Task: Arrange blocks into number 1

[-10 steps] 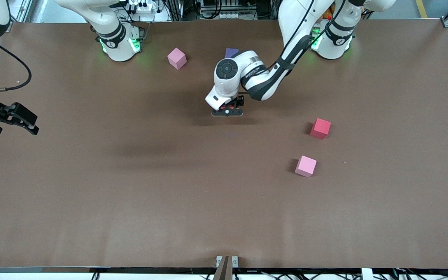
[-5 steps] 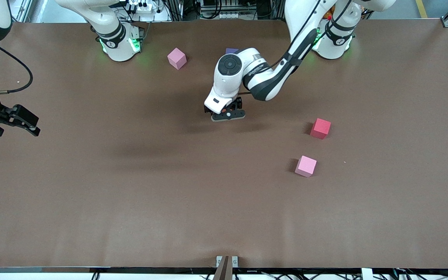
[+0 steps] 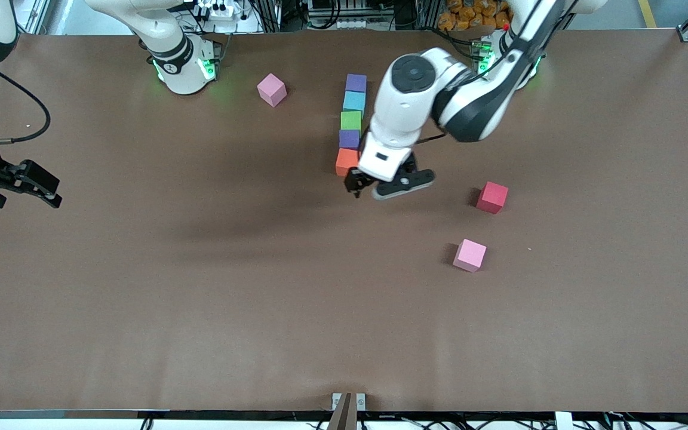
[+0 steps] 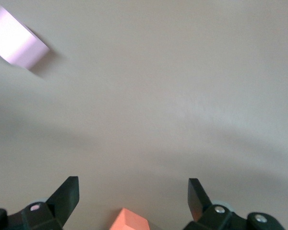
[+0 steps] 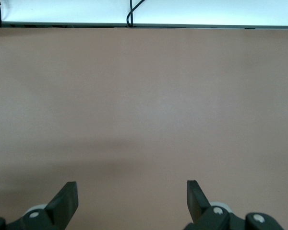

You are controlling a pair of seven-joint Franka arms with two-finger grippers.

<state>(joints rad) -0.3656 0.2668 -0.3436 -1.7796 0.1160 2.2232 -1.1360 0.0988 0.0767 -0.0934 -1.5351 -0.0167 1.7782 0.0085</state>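
Observation:
Five blocks lie in a straight column mid-table: purple [image 3: 356, 83], light blue [image 3: 354, 101], green [image 3: 351, 120], purple [image 3: 349, 139] and orange [image 3: 347, 161], the orange one nearest the front camera. My left gripper [image 3: 380, 190] hangs open high above the table beside the orange block, toward the left arm's end. In the left wrist view the orange block [image 4: 129, 221] shows low between the spread fingers of the left gripper [image 4: 133, 191], which hold nothing. My right gripper [image 3: 51, 190] waits open at the right arm's end of the table; the right gripper [image 5: 132, 196] is over bare table.
Loose blocks: a pink one [image 3: 272, 89] near the right arm's base, a red one [image 3: 492, 197] and another pink one [image 3: 469, 255] toward the left arm's end, nearer the front camera than the column. A pink block [image 4: 17, 38] shows in the left wrist view.
The left gripper has risen and swung away from the column toward the left arm's end, leaving the orange block at the column's near end. The arm no longer hides the column. The right gripper barely moved.

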